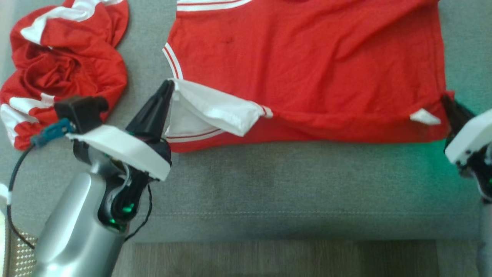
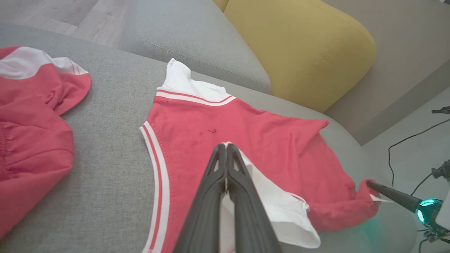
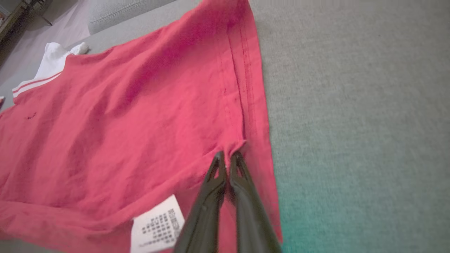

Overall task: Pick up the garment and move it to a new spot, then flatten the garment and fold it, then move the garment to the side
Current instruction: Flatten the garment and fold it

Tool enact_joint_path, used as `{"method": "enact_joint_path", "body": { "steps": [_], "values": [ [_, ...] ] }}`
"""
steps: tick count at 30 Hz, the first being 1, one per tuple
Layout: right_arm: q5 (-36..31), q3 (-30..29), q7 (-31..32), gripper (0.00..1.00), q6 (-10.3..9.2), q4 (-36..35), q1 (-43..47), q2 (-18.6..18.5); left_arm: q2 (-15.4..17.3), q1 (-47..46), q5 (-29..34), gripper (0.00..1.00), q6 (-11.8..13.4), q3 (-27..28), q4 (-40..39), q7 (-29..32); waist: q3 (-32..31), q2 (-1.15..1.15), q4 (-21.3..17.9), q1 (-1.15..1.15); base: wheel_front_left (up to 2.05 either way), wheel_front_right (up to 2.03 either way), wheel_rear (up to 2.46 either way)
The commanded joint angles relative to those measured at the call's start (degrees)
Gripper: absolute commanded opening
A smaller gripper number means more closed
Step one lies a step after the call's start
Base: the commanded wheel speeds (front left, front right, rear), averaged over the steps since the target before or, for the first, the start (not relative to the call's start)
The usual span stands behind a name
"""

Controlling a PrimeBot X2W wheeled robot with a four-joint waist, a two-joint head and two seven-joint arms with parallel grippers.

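We are mid-fold. The shirt (image 1: 307,57), thin red knit with white striped trim, lies spread on the sofa (image 1: 288,184), a grey woven seat. Our left gripper (image 1: 169,82) is clenched on its white sleeve (image 1: 207,109) and the right gripper (image 1: 446,98) on its hem (image 3: 251,105), both at the sofa's front side. Next, we judge, both held edges must be let go.
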Motion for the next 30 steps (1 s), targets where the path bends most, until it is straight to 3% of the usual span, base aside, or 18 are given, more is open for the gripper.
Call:
{"method": "enact_joint_path", "body": {
  "steps": [1,6,10,17,18,19,20,21,22,26,30],
  "values": [
    [-0.74,0.87,-0.37,0.00,-0.01,-1.31,-2.84,-0.99,1.68,-3.04,0.69,0.00,-0.38,2.40,-0.55,-0.48,0.83,0.00,-0.10,0.00,0.00,0.00,0.00],
    [-1.81,1.55,-0.39,0.00,-0.01,0.79,-7.43,-0.85,1.78,-6.17,2.58,0.00,-1.16,1.59,2.18,-1.66,2.58,0.00,-0.18,0.00,0.00,0.00,0.00],
    [-2.75,2.46,-2.05,0.00,-0.01,2.35,-10.54,-0.65,2.15,-8.92,5.29,0.00,-3.13,0.53,4.39,-6.07,3.59,0.00,-0.06,0.00,0.00,0.00,0.00],
    [-2.71,3.62,-6.22,0.00,-0.01,4.29,-12.65,-0.56,1.94,-10.98,6.40,0.00,-4.14,0.52,8.53,-11.00,3.82,0.00,-0.30,0.00,0.00,0.00,0.00],
    [-2.73,3.74,-6.65,0.11,-0.01,4.79,-12.73,-0.50,1.82,-11.03,6.31,0.00,-4.23,0.32,9.24,-11.08,3.69,0.00,-0.34,0.00,0.00,0.00,0.00],
    [-2.76,3.90,-6.99,0.47,-0.01,5.34,-12.74,-0.43,1.69,-11.09,6.28,0.00,-4.29,0.20,9.89,-11.33,3.54,0.00,-0.37,0.00,0.00,0.00,0.00],
    [-2.80,3.93,-7.49,1.00,-0.01,5.87,-12.78,-0.31,1.54,-11.10,6.30,0.25,-4.29,0.17,10.62,-11.67,3.32,0.00,-0.42,0.00,0.00,0.00,0.00],
    [-3.05,3.90,-8.19,1.00,-0.01,6.35,-12.74,-0.23,1.34,-11.04,6.28,0.78,-4.28,0.10,11.37,-11.99,3.04,0.00,-0.45,0.00,0.00,0.00,0.00],
    [-3.12,4.00,-8.94,1.00,-0.01,6.65,-12.59,-0.12,0.97,-10.92,6.09,1.00,-4.18,0.20,12.06,-12.47,2.73,0.00,-0.44,0.00,0.00,0.00,0.00],
    [-2.08,3.72,-12.79,1.00,-0.01,5.70,-11.57,0.18,0.17,-10.22,6.28,1.00,-3.97,0.14,13.21,-14.39,1.68,0.00,-0.26,0.00,0.00,0.00,0.00],
    [-1.31,2.97,-20.53,1.00,-0.01,1.25,-7.36,0.55,-0.68,-6.35,8.09,1.00,-2.27,0.26,12.18,-17.36,0.45,0.00,-0.35,0.00,0.00,0.00,0.00]
  ]
}}
